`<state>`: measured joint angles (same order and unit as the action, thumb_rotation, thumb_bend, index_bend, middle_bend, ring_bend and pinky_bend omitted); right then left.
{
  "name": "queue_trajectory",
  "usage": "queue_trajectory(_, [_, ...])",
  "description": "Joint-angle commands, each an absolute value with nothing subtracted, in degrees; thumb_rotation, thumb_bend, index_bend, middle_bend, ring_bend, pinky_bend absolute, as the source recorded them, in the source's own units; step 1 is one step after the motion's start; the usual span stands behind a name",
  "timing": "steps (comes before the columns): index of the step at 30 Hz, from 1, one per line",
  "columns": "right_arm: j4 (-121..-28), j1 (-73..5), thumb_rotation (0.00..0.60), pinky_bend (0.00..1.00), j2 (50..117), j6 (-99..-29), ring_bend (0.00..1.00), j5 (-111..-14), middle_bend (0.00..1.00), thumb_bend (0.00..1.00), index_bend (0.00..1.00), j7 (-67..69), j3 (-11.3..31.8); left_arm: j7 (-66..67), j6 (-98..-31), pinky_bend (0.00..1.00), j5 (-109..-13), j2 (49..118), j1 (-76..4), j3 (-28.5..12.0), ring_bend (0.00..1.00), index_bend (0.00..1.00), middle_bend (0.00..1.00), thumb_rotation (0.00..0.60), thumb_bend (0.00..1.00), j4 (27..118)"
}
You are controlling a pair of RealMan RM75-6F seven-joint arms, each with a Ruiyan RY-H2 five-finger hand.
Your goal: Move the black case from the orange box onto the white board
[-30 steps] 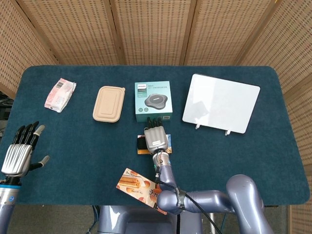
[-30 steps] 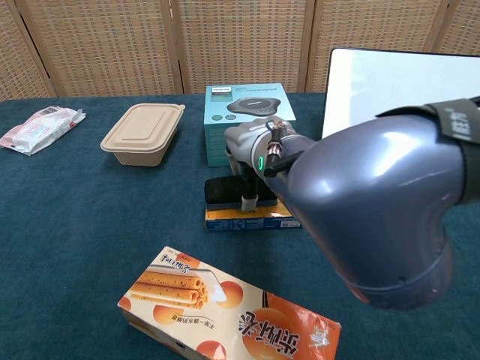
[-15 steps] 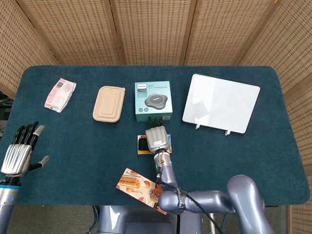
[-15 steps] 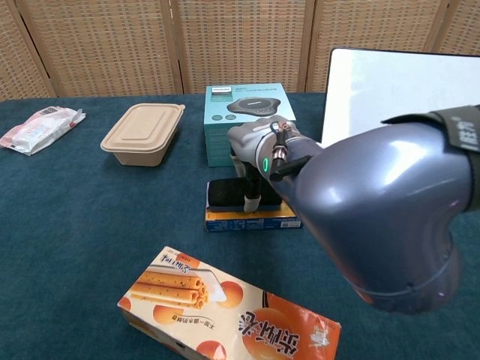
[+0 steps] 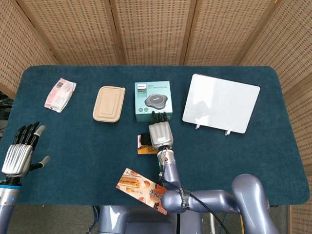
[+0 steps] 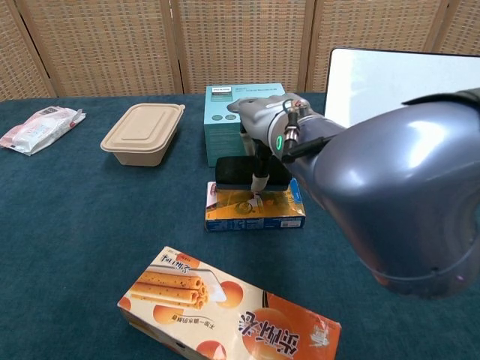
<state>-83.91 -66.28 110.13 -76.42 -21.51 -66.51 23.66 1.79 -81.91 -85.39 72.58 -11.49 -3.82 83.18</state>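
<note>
Above the orange box (image 6: 255,210) the right hand (image 6: 264,127) grips the black case (image 6: 236,172), lifted clear; next it must carry rightward to the white board (image 5: 222,102).

Desk (image 5: 73,146): matt, napped dark teal cloth. Screen (image 5: 146,29) across top of frame: woven cane in wood frames. White board (image 5: 222,102): smooth, faint sheen. Black case (image 6: 234,172): matt, fabric-like. Orange box (image 6: 255,210): glossy printed card. Tan container (image 5: 109,104): matt fibre pulp. Right hand (image 5: 160,135): brushed silver metal; arm shell glossy plastic.
</note>
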Motion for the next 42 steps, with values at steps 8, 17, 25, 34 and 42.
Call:
queue_trajectory(8, [-91.54, -61.64, 0.6, 0.0, 102.61, -81.66, 0.0, -26.09, 0.01, 0.19, 0.52, -63.33, 23.8, 2.13, -83.2, 0.0, -85.9, 72.96, -11.15, -3.9, 0.0, 0.0, 0.0, 0.6, 0.24, 83.24])
queue_trajectory(17, [-95.53, -52.78, 0.6, 0.0, 92.55, -81.42, 0.0, -33.12, 0.03, 0.2, 0.54, -50.88, 22.74, 2.46, -85.47, 0.0, -87.79, 73.93, -10.71, -3.62, 0.0, 0.0, 0.0, 0.6, 0.24, 82.92])
queue_trajectory(25, [-91.76, -45.14, 0.6, 0.0, 86.57, -79.98, 0.0, -43.95, 0.03, 0.19, 0.55, -35.9, 19.55, 5.64, -86.44, 0.0, -89.25, 74.92, -10.42, -2.88, 0.0, 0.0, 0.0, 0.6, 0.24, 83.51])
queue_trajectory(34, [-82.37, -41.58, 0.6, 0.0, 88.31, -78.72, 0.0, -48.15, 0.03, 0.18, 0.56, -25.09, 18.98, 8.49, -86.6, 0.0, -90.62, 75.91, -10.38, -2.04, 0.0, 0.0, 0.0, 0.6, 0.24, 84.2])
queue_trajectory(42, [-69.73, -42.53, 0.6, 0.0, 94.61, -77.97, 0.0, -50.74, 0.03, 0.18, 0.56, -20.34, 20.01, 8.9, -85.31, 0.0, -89.73, 76.59, -10.83, -2.32, 0.0, 0.0, 0.0, 0.6, 0.24, 83.58])
